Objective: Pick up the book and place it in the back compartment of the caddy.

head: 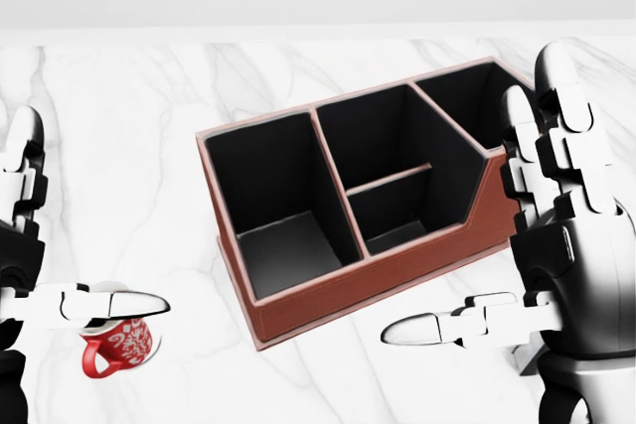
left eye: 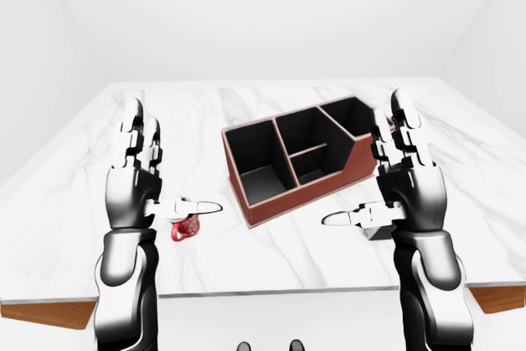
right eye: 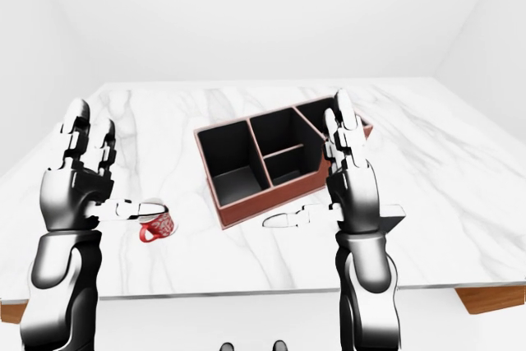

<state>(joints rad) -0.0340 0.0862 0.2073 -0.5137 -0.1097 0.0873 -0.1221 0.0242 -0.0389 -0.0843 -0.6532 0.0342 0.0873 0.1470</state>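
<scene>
Leather-textured rectangular caddy (head: 378, 245) sits on veined marble table (head: 149, 146).

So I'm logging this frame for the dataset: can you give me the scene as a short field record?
surface: white marble table
caddy: brown, black inside, all visible compartments empty
mug: red, at the caddy's left in the head view
book: dark, mostly hidden behind the right hand
left hand: open, raised, holding nothing
right hand: open, raised, holding nothing

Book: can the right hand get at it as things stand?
Probably yes. The book shows only as a dark sliver beside the caddy, mostly hidden behind the raised, open right hand. Nothing seems to lie between them, though how the book stands is unclear.
</scene>
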